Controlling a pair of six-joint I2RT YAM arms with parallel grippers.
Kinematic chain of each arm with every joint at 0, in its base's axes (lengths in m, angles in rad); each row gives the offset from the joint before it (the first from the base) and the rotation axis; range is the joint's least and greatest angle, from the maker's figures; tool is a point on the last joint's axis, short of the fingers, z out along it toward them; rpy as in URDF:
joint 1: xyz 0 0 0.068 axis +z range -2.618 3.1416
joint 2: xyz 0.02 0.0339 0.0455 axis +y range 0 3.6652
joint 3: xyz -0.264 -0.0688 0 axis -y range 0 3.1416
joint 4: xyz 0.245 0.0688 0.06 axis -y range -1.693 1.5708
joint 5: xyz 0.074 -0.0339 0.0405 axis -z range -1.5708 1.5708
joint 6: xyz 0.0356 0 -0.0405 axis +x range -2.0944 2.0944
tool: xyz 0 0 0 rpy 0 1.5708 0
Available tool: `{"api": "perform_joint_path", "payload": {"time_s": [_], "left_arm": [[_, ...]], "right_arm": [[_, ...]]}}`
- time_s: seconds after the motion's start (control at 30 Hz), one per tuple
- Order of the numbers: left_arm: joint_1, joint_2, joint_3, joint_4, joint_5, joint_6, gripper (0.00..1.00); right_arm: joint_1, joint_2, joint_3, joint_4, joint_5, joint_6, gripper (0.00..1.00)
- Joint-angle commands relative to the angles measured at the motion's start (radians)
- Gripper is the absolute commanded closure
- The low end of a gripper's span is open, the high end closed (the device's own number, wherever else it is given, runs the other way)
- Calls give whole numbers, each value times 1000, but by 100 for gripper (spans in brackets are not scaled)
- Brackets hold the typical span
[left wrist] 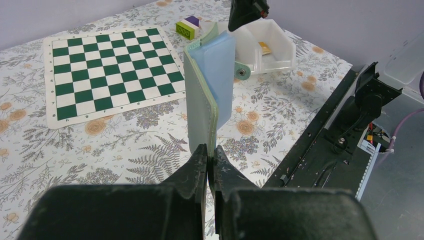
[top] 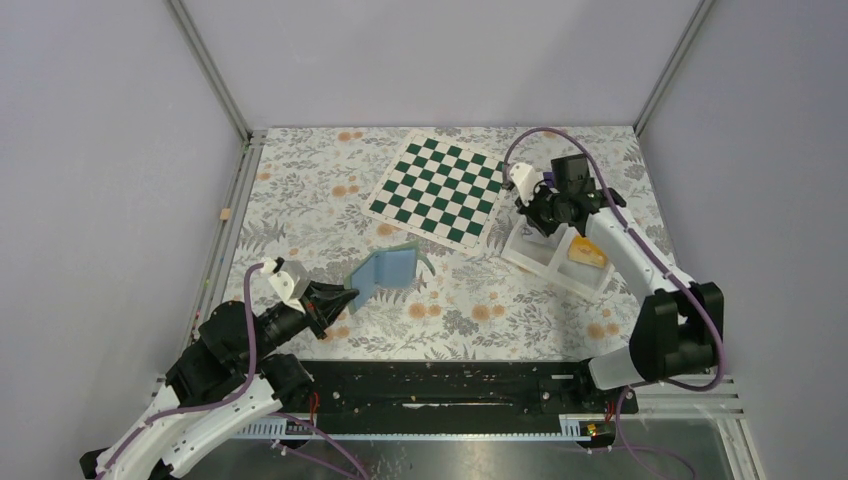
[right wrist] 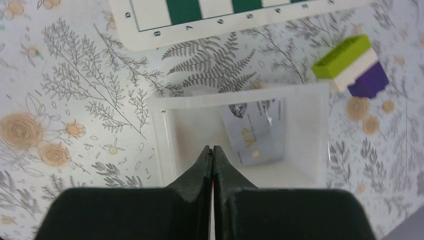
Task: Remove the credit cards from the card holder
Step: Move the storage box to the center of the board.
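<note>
**Card removal, late stage: two cards in the tray, holder held open**

The left gripper [left wrist: 210, 149] is closed narrow on the near edge of the card holder [left wrist: 202, 100]. It holds the holder upright on its edge over the near-left part of the counter [top: 320, 200]. The covers are parted, so the light blue inside faces right and the green outside faces left.

The right gripper [right wrist: 212, 150] hangs over the white tray [right wrist: 162, 135] at the far right. Its fingers are pressed together with nothing visible between them. Directly below it, a grey card [right wrist: 257, 135] lies loose in one compartment of the tray. An orange card [top: 587, 252] lies in the compartment to the right of that one.

A purple, white and green block [right wrist: 352, 65] sits on the counter just beyond the tray. The chequered mat [top: 440, 190] lies far of the holder and plays no part.

As a judgement of progress, at least two cards are out and deposited, so the task is well advanced. No card edge shows above the holder's pockets, but the pockets are not seen from the front. Whether any card remains inside cannot be told. If one does, the right gripper would have to cross from the tray to the open holder and pinch it out. If none does, only setting the holder down is left.
</note>
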Motion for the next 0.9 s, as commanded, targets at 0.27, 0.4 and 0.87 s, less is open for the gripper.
{"api": "perform_joint_path", "payload": {"time_s": [0.27, 0.4, 0.87], "left_arm": [[-14, -12, 7, 67, -3, 4, 100], [-18, -8, 9, 62, -3, 6, 100], [-25, 0, 6, 65, -35, 7, 100]], "right_arm": [[-4, 188, -72, 117, -81, -507, 100], [-35, 213, -113, 169, -141, -579, 100], [-51, 294, -149, 274, -98, -662, 100]]}}
